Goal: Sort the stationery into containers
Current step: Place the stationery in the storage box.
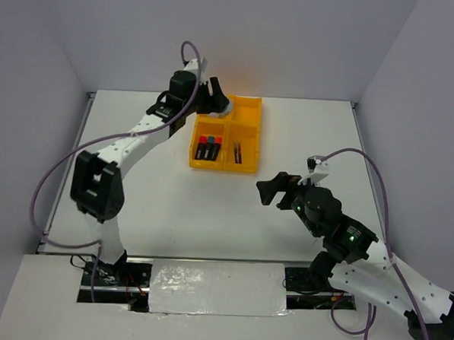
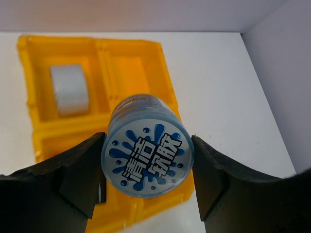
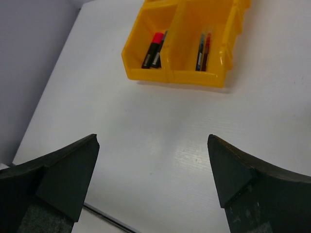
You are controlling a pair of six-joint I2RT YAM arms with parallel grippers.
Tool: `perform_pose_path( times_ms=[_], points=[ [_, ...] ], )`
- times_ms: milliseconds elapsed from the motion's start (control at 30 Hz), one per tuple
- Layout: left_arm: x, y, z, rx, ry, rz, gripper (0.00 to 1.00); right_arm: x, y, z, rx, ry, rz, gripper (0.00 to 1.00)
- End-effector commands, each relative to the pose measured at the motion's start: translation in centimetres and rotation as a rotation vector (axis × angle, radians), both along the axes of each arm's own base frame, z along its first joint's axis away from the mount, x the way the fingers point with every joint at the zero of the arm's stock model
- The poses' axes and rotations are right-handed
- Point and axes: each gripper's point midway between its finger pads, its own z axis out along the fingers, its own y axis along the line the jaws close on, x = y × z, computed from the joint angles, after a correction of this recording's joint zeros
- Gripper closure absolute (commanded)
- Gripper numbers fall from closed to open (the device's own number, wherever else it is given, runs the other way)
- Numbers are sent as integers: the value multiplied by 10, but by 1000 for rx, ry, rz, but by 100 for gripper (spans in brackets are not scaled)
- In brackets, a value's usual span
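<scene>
The yellow-orange tray (image 1: 248, 133) stands at the table's far middle. Its near-left compartment holds the highlighters (image 1: 208, 148), and its near-right compartment holds the two thin pens (image 1: 237, 151). My left gripper (image 1: 220, 105) hangs over the tray's far side, shut on a blue-white round jar (image 2: 147, 158). The grey tape ring (image 2: 70, 90) lies in a far compartment of the tray (image 2: 131, 63). My right gripper (image 1: 275, 189) is open and empty over bare table, near and right of the tray. In the right wrist view the highlighters (image 3: 153, 48) and pens (image 3: 204, 51) show. The tape ring shows in the left wrist view.
Grey walls close the table on the left, back and right. The table's near edge (image 3: 104, 218) lies well clear of the right gripper's left finger. A white sheet (image 1: 217, 287) lies between the arm bases.
</scene>
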Motion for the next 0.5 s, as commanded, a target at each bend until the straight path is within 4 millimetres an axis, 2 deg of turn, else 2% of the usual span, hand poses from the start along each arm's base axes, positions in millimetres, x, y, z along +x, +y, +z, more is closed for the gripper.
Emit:
perform_pose_path(
  times_ms=[0, 67, 100, 133, 167, 233, 267, 300, 467],
  points=[
    [48, -42, 33, -31, -186, -130, 100, 1, -2, -22, -66, 48, -5, 0],
    [64, -60, 27, -33, -199, -176, 100, 1, -4, -21, -82, 50, -8, 0],
    [80, -70, 18, -21, -214, -186, 100, 2, -4, -22, -89, 52, -7, 0],
    [85, -79, 15, -16, -224, -192, 100, 1, -5, -22, -91, 54, -7, 0],
    [99, -86, 4, 6, -237, -190, 100, 1, -5, -21, -89, 51, -7, 0],
    [104, -99, -7, 44, -245, -196, 100, -1, -3, -20, -80, 49, 13, 0],
    [114, -101, -15, 84, -264, -172, 100, -2, -3, -19, -71, 47, 18, 0],
    [114, -108, -19, 102, -274, -175, 100, -3, -3, -19, -68, 48, 24, 0],
    [128, -114, -40, 184, -312, -119, 100, -14, 1, -23, -32, 53, 71, 0]
  ],
)
